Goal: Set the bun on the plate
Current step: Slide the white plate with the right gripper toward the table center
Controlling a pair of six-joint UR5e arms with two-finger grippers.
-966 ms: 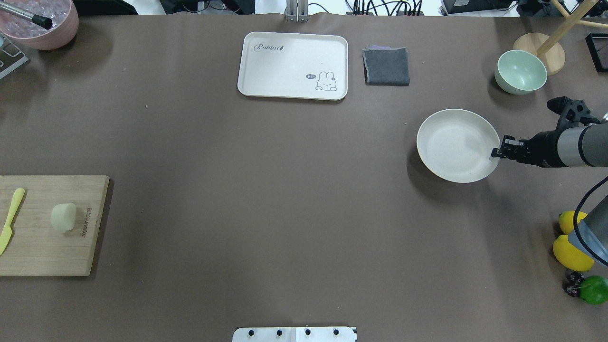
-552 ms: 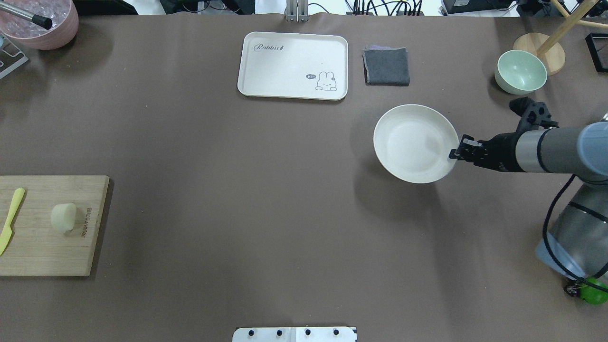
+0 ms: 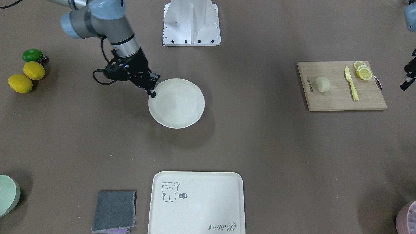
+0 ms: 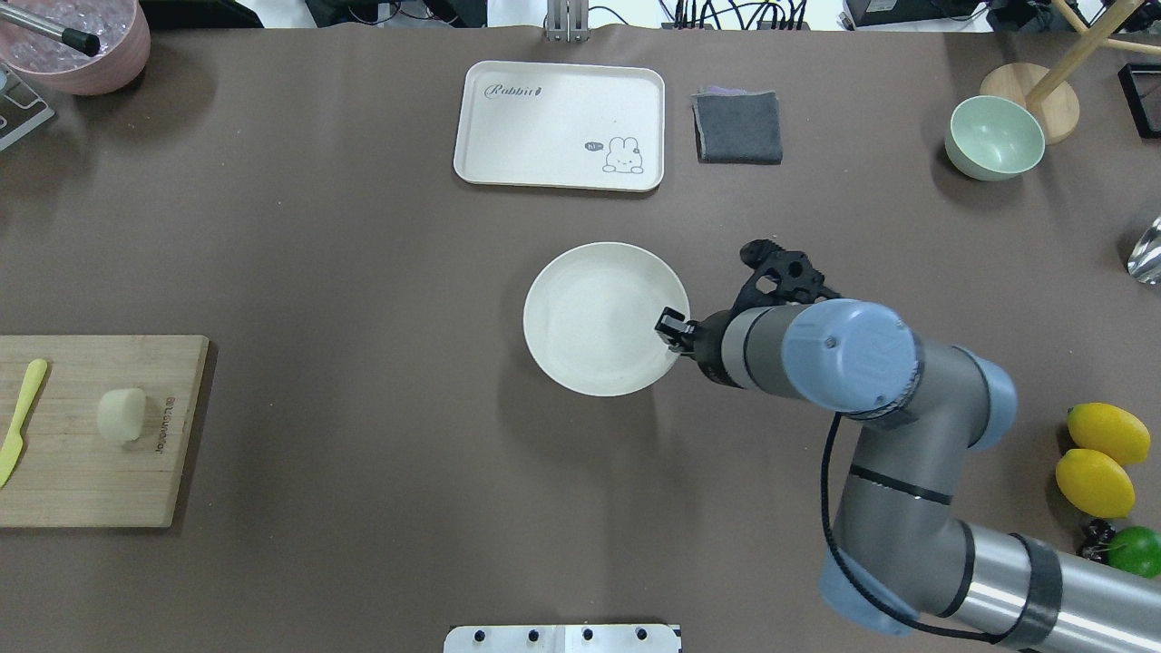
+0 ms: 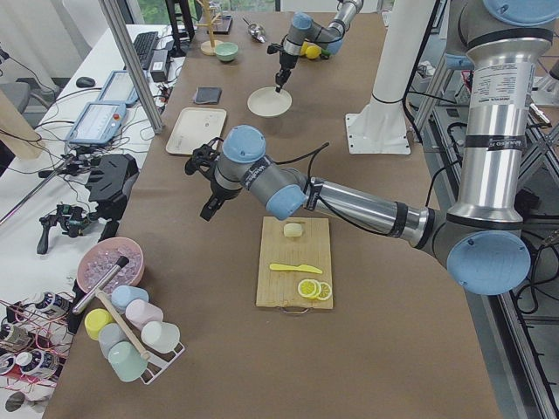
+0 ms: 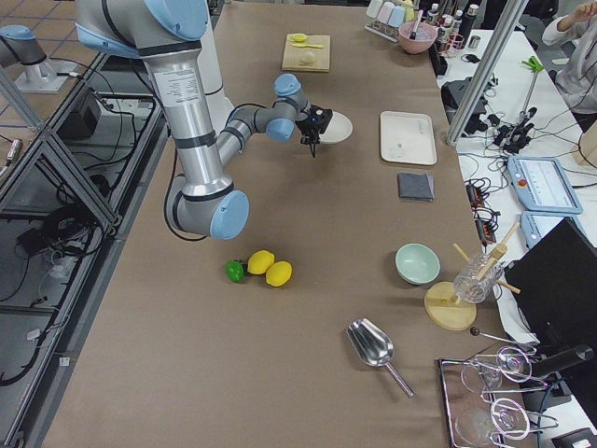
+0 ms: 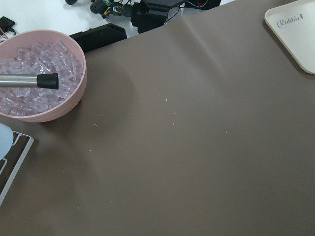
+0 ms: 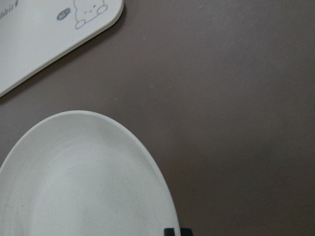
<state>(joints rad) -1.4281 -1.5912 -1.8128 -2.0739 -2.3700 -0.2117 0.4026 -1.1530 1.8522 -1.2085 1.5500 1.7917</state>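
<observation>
The bun (image 4: 121,415) is a pale stubby lump lying on the wooden cutting board (image 4: 91,490) at the table's left edge; it also shows in the front-facing view as the bun (image 3: 322,84). The round cream plate (image 4: 590,317) is near the table's middle, seemingly just above the table. My right gripper (image 4: 672,326) is shut on the plate's right rim, with a fingertip lying over the plate (image 8: 74,187) edge in its wrist view. My left gripper (image 5: 210,206) hangs over bare table beyond the board, far from the bun. It is open.
A yellow knife (image 3: 351,84) and lemon slices (image 3: 363,71) share the board. The bear tray (image 4: 560,125) and a grey cloth (image 4: 738,127) lie at the back, a green bowl (image 4: 994,138) at back right. Lemons (image 4: 1097,462) and a lime sit at right, a pink ice bowl (image 7: 34,81) at back left.
My right arm has carried the plate left and somewhat nearer, from the right side to the table's middle. The bun has stayed put.
</observation>
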